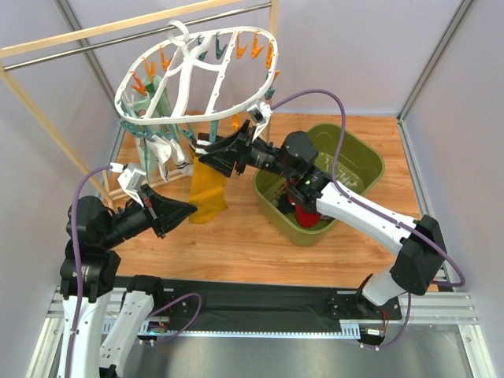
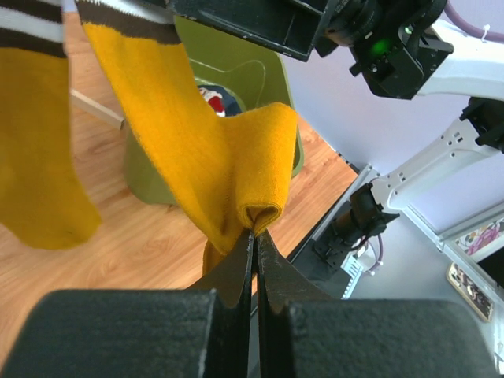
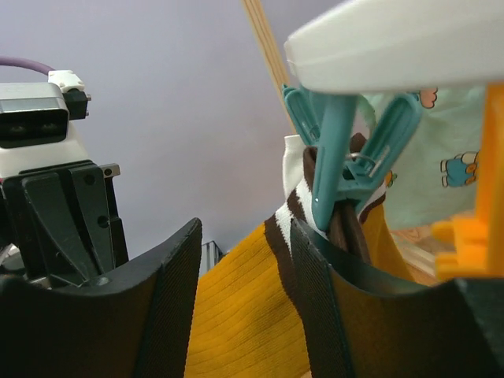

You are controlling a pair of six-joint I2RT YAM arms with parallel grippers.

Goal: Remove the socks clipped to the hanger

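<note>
The white oval hanger (image 1: 197, 71) hangs from the rail with orange and teal clips. A mustard yellow sock (image 1: 209, 193) with a brown-and-white striped cuff hangs from it, pinched at the cuff by a teal clip (image 3: 346, 157). My left gripper (image 2: 253, 232) is shut on a fold of this sock's lower part, low and left of it (image 1: 191, 209). My right gripper (image 3: 246, 236) stands open just below the teal clip, and the yellow fabric (image 3: 244, 315) shows in the gap between its fingers. Mint green printed socks (image 3: 441, 173) and pale socks (image 1: 169, 153) hang nearby.
A green bin (image 1: 354, 157) stands on the wooden floor at the right with a red sock (image 1: 303, 214) inside. A wooden and metal rail (image 1: 94, 35) carries the hanger. An orange clip (image 3: 480, 220) sits close to my right finger. A second mustard sock (image 2: 35, 157) hangs left.
</note>
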